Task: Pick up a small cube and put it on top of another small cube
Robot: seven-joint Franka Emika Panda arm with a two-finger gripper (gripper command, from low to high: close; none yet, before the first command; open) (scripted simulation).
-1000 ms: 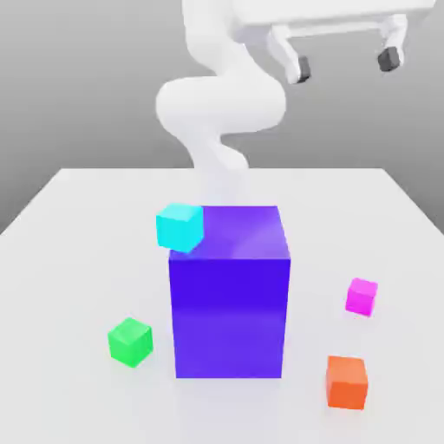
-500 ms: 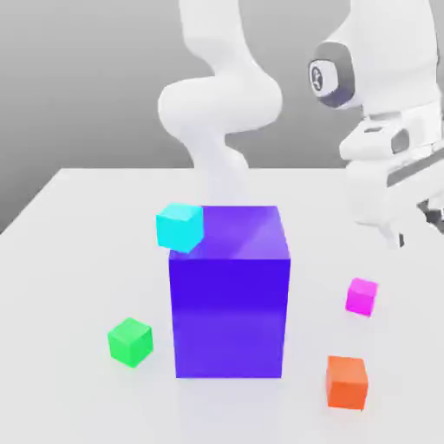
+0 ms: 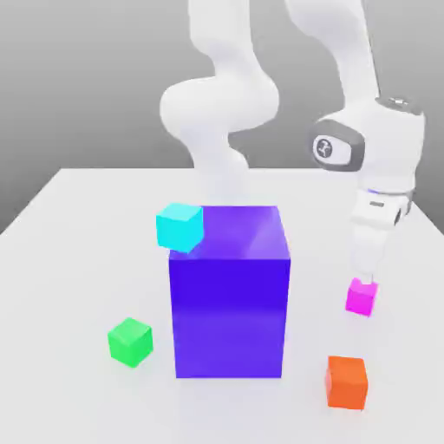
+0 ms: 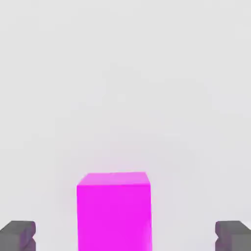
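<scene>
The small magenta cube (image 3: pixel 362 297) sits on the white table (image 3: pixel 78 260) at the exterior view's right, directly under my gripper (image 3: pixel 365 279). Through my hand camera it lies midway between my fingertips (image 4: pixel 17 234), which are spread wide, clear of both its sides, holding nothing.

Plain white tabletop (image 3: pixel 78 251), matte w/ faint sheen, soft blurred reflections near front edge. Far edge straight across the exterior view, side edges angling outward toward the camera. Behind: bare grey backdrop (image 3: pixel 78 78), lighter at top, darker toward bottom. Lighting even, diffuse, shadows v. soft. Same pale surface (image 4: pixel 122 73) under hand view.
</scene>
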